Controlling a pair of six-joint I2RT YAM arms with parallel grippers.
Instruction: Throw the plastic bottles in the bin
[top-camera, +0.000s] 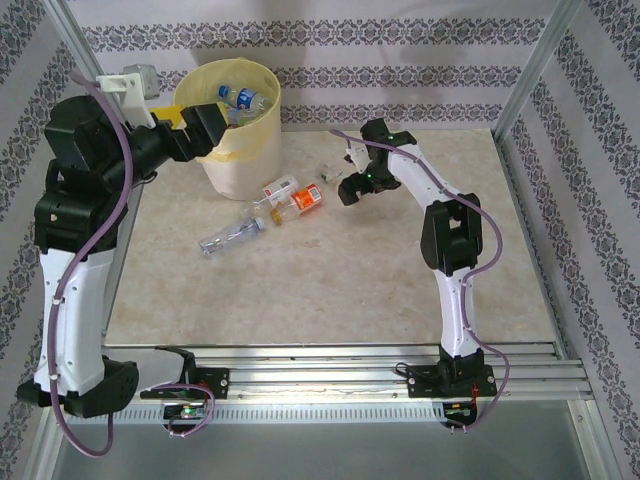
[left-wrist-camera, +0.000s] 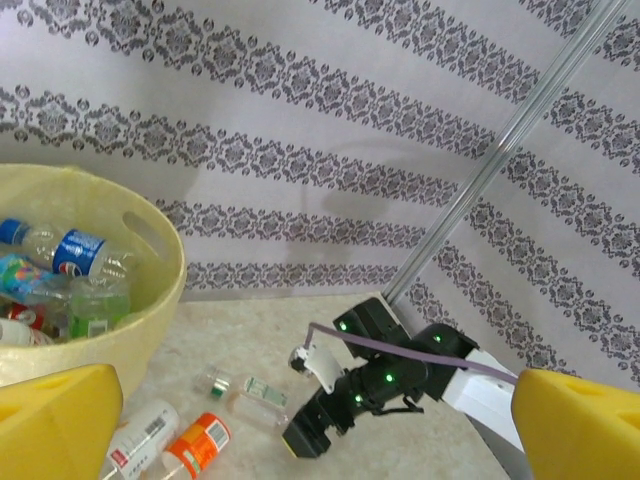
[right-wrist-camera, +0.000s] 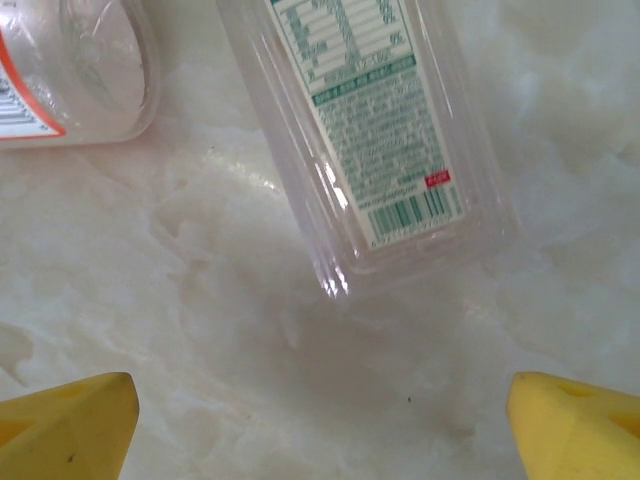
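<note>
From above, the left hand (top-camera: 212, 126) hangs over the near rim of the bin (top-camera: 238, 168), fingers spread wide and carrying nothing. Several binned bottles (top-camera: 241, 99) lie inside. Four bottles are loose on the worktop (top-camera: 330, 290): a blue-label bottle (top-camera: 230, 236) nearest the arms, a white-label bottle (top-camera: 280, 188), an orange-label bottle (top-camera: 308, 200), and a small green-label bottle (top-camera: 332, 178). The right hand (top-camera: 350, 188) hovers just beside that last one and is much the nearer hand to it.

The left wrist camera looks past its own yellow fingertips (left-wrist-camera: 58, 420), which are far apart with nothing between them. The bin wall is at the left, and the right hand sits low over the worktop. The green-label bottle lies just to that hand's bin side, with the orange-label and white-label bottles further along.

The right wrist camera shows its fingertips (right-wrist-camera: 68, 425) at the two lower corners, fully spread and holding nothing. The green-label bottle lies just ahead of them, base end towards the hand. Its long axis runs away from the hand, leaning a little left, so the fingers stand either side of its width. The orange-label bottle is at upper left, apart from it. I judge the hand must advance and lower before closing.
</note>
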